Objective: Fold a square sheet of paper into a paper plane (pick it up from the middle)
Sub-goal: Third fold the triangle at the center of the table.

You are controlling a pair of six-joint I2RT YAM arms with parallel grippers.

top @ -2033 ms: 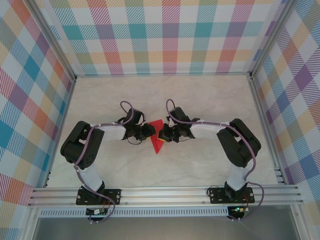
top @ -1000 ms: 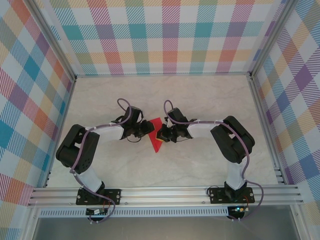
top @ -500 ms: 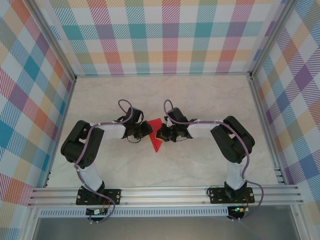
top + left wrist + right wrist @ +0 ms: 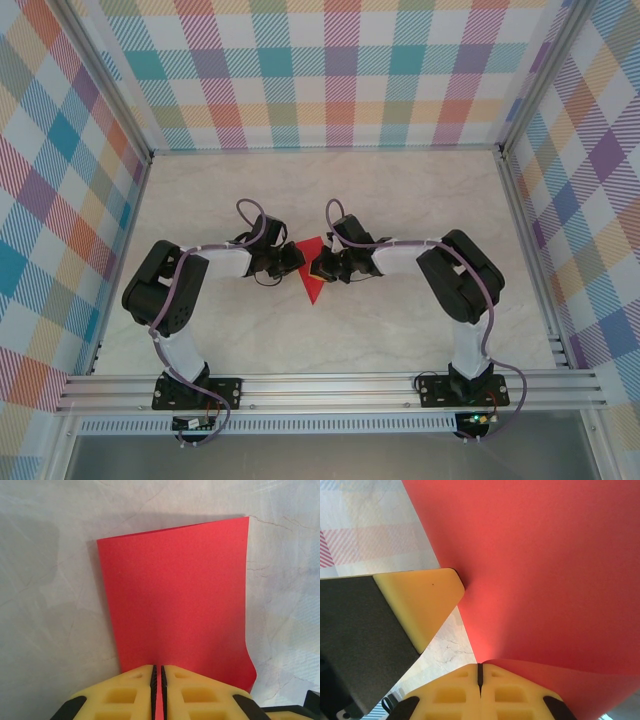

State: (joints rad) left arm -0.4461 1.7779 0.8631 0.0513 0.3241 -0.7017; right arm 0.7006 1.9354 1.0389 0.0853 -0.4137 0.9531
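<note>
The red sheet of paper (image 4: 313,282) lies on the marble table between the two grippers at the table's middle. My left gripper (image 4: 297,262) is shut on its left edge. In the left wrist view the sheet of paper (image 4: 175,595) lies on the table ahead of the closed yellow fingers of the left gripper (image 4: 157,680). My right gripper (image 4: 319,268) is shut on the opposite side. In the right wrist view the sheet of paper (image 4: 545,565) curls out of the closed seam of the right gripper (image 4: 480,672), and a yellow finger of the left gripper (image 4: 422,605) touches the paper's edge.
The marble tabletop (image 4: 400,200) stretches around the arms, bounded by aluminium rails (image 4: 330,388) in front and plaid walls (image 4: 330,70) at the back and sides. Both arm elbows (image 4: 165,290) (image 4: 462,280) sit well away from the paper.
The right arm has crept slightly left toward the paper. The left arm swung a little and came back. The paper stays pinched between both grippers, hardly moved.
</note>
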